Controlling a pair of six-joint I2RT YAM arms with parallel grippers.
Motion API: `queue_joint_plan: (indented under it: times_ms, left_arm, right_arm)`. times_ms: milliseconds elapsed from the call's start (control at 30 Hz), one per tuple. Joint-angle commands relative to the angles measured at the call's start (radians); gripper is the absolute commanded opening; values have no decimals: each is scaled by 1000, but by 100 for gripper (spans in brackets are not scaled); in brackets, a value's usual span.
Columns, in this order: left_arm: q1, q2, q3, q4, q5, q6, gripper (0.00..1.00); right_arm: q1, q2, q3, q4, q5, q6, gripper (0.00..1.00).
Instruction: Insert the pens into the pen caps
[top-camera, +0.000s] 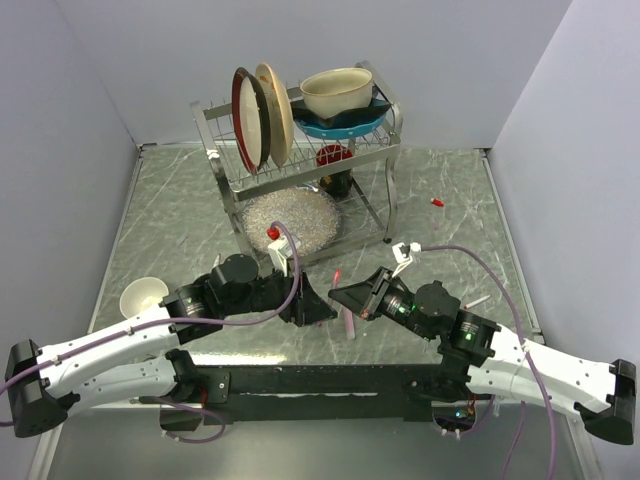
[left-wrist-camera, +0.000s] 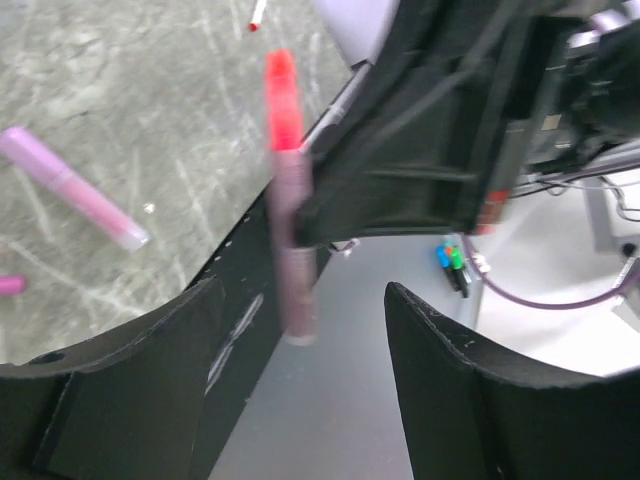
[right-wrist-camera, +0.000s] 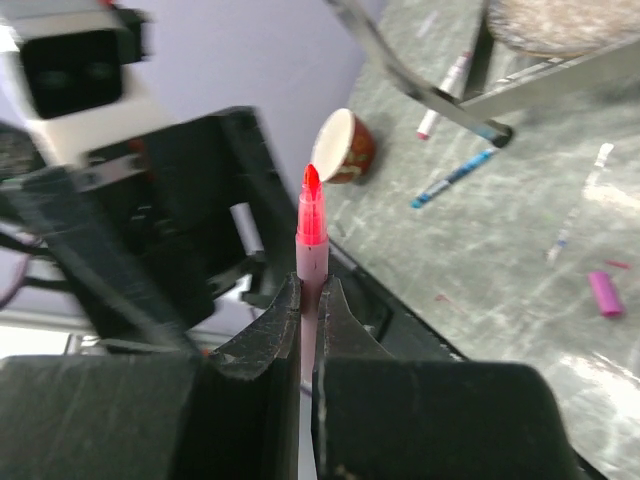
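Pen, slim pinkish plastic barrel with red tip: clenched in the right gripper over the near part of the grey marbled table, tip pointing away from the left gripper, whose jaws stand released and empty. Caps: stubby pink plastic tube loose on that table; small red stub farther off, near the wire dish rack. Handling: left gripper probably must pinch the pen's blunt end and take it over from the right gripper.
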Motion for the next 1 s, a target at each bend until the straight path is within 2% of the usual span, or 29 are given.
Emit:
queue_joint_plan:
  times_ms: [0, 200, 300, 400, 500, 533, 633, 700, 733, 800, 833, 933, 967]
  left_arm:
    - [-1, -18, 67, -54, -50, 52, 70]
    - [-1, -24, 68, -39, -44, 53, 70]
    - [-3, -15, 50, 30, 13, 25, 67]
    - [-3, -7, 32, 87, 71, -4, 58]
    - [-1, -1, 30, 87, 77, -10, 42]
    - [-3, 1, 32, 76, 73, -7, 25]
    - [-1, -5, 38, 64, 68, 3, 1]
    - [-1, -8, 38, 56, 57, 6, 1]
    - [-1, -11, 36, 52, 54, 16, 1]
    - [-1, -15, 30, 43, 50, 22, 1]
    - [-1, -18, 27, 38, 39, 28, 1]
    - [0, -38, 19, 15, 7, 58, 1]
    - [-1, -42, 24, -2, -22, 74, 1]
  right_arm:
    - [11, -19, 63, 51, -10, -22, 0]
    - [17, -7, 67, 61, -34, -29, 0]
    - [20, 8, 66, 89, -37, -22, 0]
    - [26, 18, 59, 120, -31, -10, 0]
    - [29, 21, 55, 141, -30, -9, 0]
    - [29, 22, 61, 140, -30, -12, 0]
    - [31, 24, 69, 121, -22, -12, 2]
    - [31, 13, 67, 121, 1, -7, 8]
    - [31, 11, 72, 120, 10, -9, 19]
    - [31, 13, 93, 85, 50, -18, 33]
    - [29, 13, 125, 62, 68, -25, 46]
    - [27, 11, 186, -46, 208, -38, 59]
    - [24, 7, 199, -134, 251, -35, 61]
